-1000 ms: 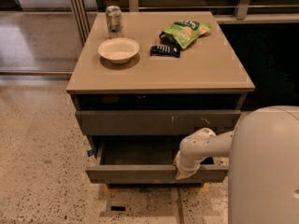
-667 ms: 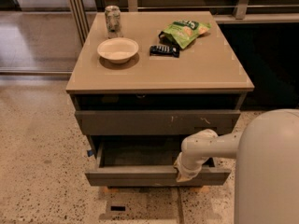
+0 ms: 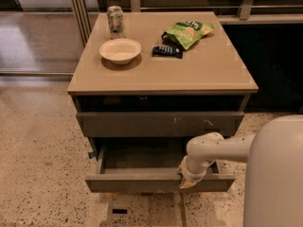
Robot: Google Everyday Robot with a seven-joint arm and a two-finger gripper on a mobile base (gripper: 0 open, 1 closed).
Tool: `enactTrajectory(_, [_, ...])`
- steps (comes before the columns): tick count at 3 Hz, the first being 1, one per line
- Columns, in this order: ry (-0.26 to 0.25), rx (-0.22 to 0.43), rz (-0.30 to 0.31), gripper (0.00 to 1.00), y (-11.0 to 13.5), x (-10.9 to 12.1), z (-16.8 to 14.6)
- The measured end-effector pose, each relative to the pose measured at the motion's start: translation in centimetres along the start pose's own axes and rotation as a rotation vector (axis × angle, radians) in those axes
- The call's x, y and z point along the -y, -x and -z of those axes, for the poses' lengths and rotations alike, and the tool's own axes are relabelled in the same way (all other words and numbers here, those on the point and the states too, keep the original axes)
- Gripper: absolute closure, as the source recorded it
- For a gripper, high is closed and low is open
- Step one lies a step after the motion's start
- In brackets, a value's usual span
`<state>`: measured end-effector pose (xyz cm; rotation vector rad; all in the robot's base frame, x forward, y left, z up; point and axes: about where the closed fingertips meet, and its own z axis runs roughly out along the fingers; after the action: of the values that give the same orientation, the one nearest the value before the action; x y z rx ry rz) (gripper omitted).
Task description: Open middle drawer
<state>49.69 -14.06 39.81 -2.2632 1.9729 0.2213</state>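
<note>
The tan-topped cabinet point(image 3: 208, 72) stands in the middle of the camera view. Its middle drawer point(image 3: 137, 183) is pulled out toward me, and the shallow grey tray point(image 3: 142, 156) inside shows. Above it is the grey drawer front with pale scratch marks point(image 3: 156, 123), pushed in. The lowest drawer is hidden under the open one. My gripper point(image 3: 188, 179) is at the top edge of the middle drawer's front, right of centre, at the end of my white arm point(image 3: 218, 148).
On the cabinet top are a white bowl point(image 3: 120, 50), a can point(image 3: 114, 19), a green chip bag point(image 3: 188, 32) and a dark snack bar point(image 3: 167, 51). My white body point(image 3: 277, 174) fills the lower right. Speckled floor point(image 3: 38, 164) lies to the left.
The middle drawer has slid a little further out toward me, and the gripper and arm have moved with its front.
</note>
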Motion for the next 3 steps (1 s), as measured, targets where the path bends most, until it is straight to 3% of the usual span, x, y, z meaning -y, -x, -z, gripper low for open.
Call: enactTrajectory(3, [0.029,0.005,-0.009,1.00,-0.04,-0.36,-0.39])
